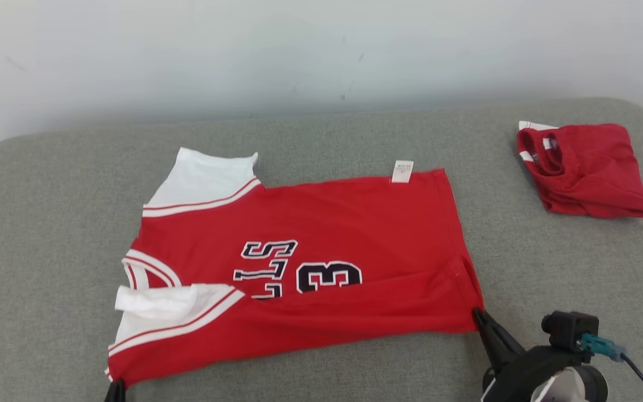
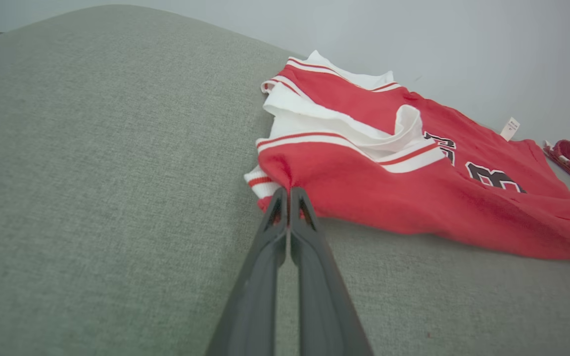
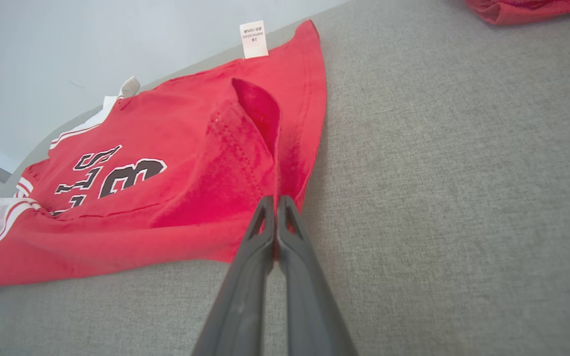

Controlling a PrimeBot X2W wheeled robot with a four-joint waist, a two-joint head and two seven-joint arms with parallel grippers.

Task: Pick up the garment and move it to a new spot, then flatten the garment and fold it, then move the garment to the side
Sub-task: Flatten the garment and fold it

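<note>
Two tools (image 2: 289, 190) (image 3: 275, 199) (both clamped) on garment (image 1: 321, 223)

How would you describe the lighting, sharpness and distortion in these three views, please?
Head view: soft, even light, no glare, jersey sharp, faint shadow under the folded red garment. Left wrist view: wide-angle bows the grey cushion; fingers soften toward the bottom. Right wrist view: same stretch, label crisp.

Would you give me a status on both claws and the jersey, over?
Left claw shut on jersey shoulder corner. Right claw shut on hem corner. Near edge folded over. Other red garment far right, apart.
</note>
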